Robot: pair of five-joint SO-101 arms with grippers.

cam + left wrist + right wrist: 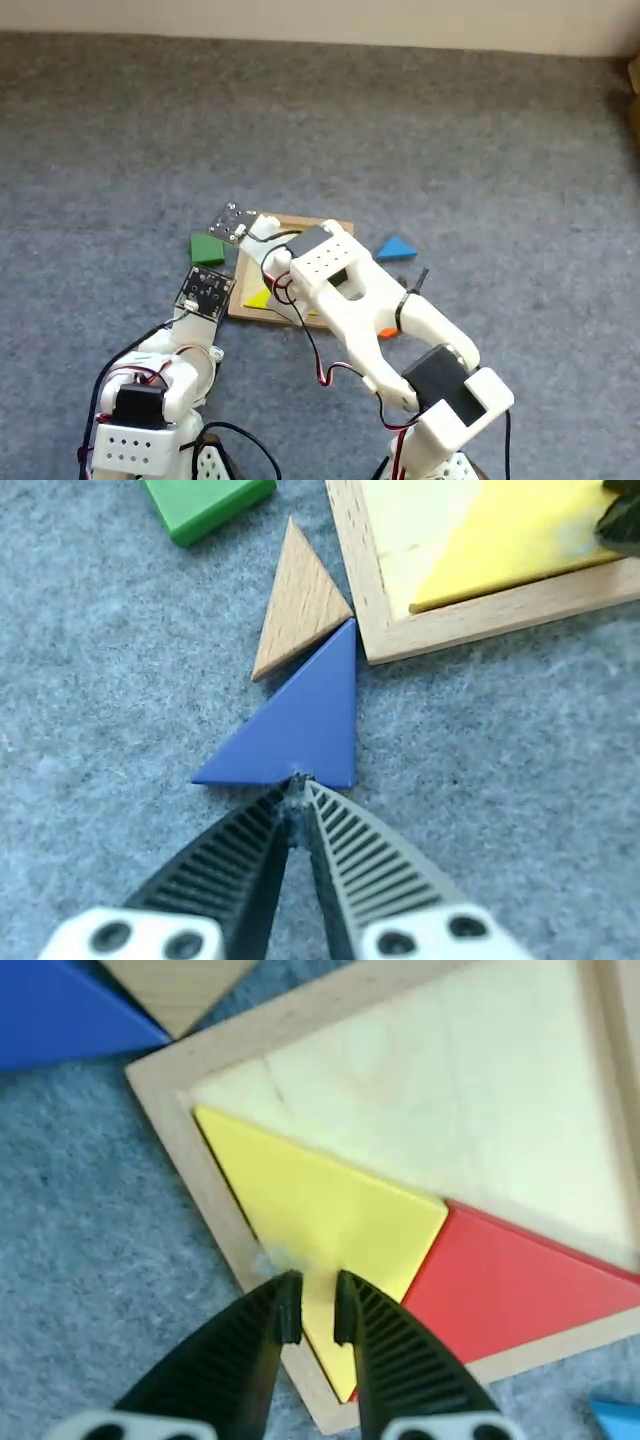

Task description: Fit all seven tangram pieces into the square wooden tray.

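From above: square wooden tray (340, 226) mid-table, largely hidden under the right arm (370, 300). Around it one green piece (207, 248), one light-blue triangle (397, 248), and one orange piece (388, 332) peeking from beneath that arm.

From the left wrist: left gripper (300, 785) pinched together, empty, tips touching the edge of one dark-blue triangle (300, 725). Touching that, one bare-wood triangle (300, 600), just beside the tray's outer corner.

From the right wrist: right gripper (317, 1310) parted by a narrow gap, holding nothing, above one yellow triangle (320, 1220) lying in the tray, edge to edge with one red piece (510, 1280). Two pieces inside, five outside.
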